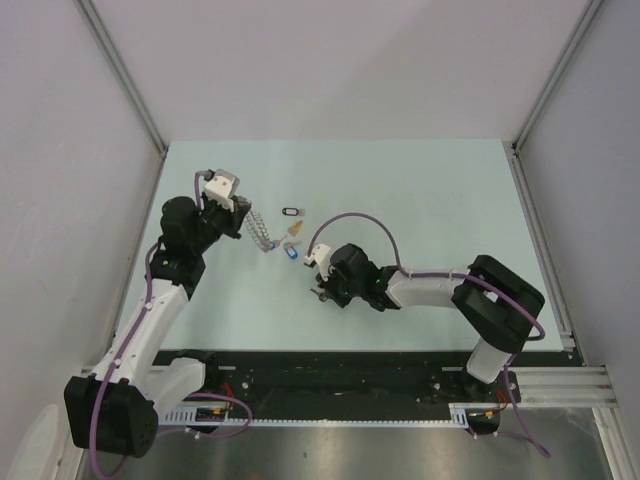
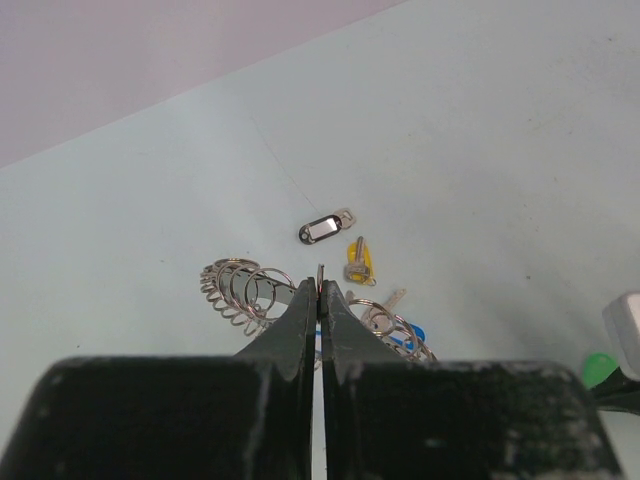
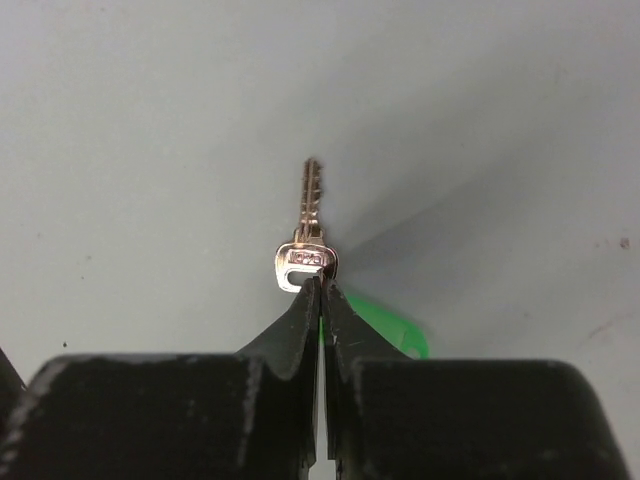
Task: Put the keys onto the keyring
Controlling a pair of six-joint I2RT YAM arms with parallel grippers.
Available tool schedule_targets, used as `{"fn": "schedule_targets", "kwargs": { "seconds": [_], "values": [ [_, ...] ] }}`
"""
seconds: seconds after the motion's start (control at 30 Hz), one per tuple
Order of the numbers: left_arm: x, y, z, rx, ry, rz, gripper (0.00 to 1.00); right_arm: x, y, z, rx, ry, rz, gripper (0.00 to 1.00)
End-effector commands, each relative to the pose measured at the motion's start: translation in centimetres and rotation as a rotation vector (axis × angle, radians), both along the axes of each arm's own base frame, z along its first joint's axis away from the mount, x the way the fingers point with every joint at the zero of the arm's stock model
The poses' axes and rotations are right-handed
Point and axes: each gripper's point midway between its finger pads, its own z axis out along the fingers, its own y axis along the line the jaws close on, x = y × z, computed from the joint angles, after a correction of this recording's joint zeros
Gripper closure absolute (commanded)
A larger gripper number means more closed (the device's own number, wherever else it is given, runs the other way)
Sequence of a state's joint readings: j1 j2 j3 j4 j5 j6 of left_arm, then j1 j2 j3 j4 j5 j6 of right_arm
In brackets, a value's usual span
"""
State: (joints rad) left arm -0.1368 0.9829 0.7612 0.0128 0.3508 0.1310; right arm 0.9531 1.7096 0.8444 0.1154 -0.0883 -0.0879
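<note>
Writing is scarce on this bench: the only marks I can find are a few stamped characters on the head of the green-tagged key (image 3: pixel 303 264), too small to read. The right gripper (image 3: pixel 320 285) is pinched tight on that key's head, blade pointing away from the fingers, with the green tag (image 3: pixel 392 333) hanging behind them above the pale table (image 1: pixel 420 190). The left gripper (image 2: pixel 320 287) is closed as well, with a thin sliver of metal showing between its tips, which looks to be a strand of the keyring (image 2: pixel 240 290). The ring hangs stretched out like a spring above the table, with loops on both sides of those fingers. Just beyond it lie the black-tagged key (image 2: pixel 325 228), whose white label window appears blank, and the yellow-tagged key (image 2: pixel 358 261). A blue tag (image 2: pixel 410 338) sits behind the ring's loops on the right. The two grippers are near each other but apart.
</note>
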Motion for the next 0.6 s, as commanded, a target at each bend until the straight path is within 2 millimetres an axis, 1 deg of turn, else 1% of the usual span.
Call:
{"fn": "schedule_targets", "kwargs": {
  "seconds": [0.0,0.07,0.1,0.13,0.2,0.23,0.3,0.4,0.43,0.5,0.53,0.57],
  "values": [
    [0.4,-0.3,3.2,-0.018,-0.084,-0.024,1.0,-0.2,-1.6,1.6,0.022,0.072,-0.041,0.88],
    [0.4,-0.3,3.1,-0.016,-0.079,-0.027,1.0,0.1,-1.9,2.3,0.032,0.072,-0.064,0.78],
    [0.4,-0.3,3.1,-0.016,-0.077,-0.029,0.99,-0.2,-2.5,2.1,0.012,0.089,-0.073,0.71],
    [0.4,-0.3,3.0,-0.015,-0.077,-0.029,1.0,-0.2,-2.5,3.1,0.031,0.078,-0.08,0.68],
    [0.4,-0.4,3.2,-0.014,-0.079,-0.032,1.0,-0.2,-2.8,3.9,0.031,0.075,-0.096,0.62],
    [0.4,-0.4,3.1,-0.014,-0.076,-0.033,1.0,-0.2,-2.9,4.5,0.034,0.069,-0.099,0.61],
    [0.4,-0.5,3.0,-0.015,-0.069,-0.038,1.0,0.1,-3.4,4.8,-0.001,0.064,-0.124,0.6],
    [0.3,-0.6,3.0,-0.015,-0.069,-0.045,1.0,0.4,-3.7,4.9,-0.054,0.042,-0.131,0.58],
    [0.3,-0.6,3.0,-0.015,-0.068,-0.046,1.0,0.7,-3.3,5.3,-0.055,0.026,-0.12,0.58],
    [0.3,-0.6,3.1,-0.015,-0.07,-0.048,1.0,0.7,-3.1,4.8,-0.097,0.017,-0.08,0.58],
    [0.3,-0.6,3.0,-0.013,-0.066,-0.048,1.0,0.6,-2.6,5.1,-0.102,0.002,-0.056,0.58],
    [0.3,-0.6,3.0,-0.013,-0.065,-0.048,1.0,0.4,-2.4,4.5,-0.13,0.0,-0.037,0.58]
  ]
}}
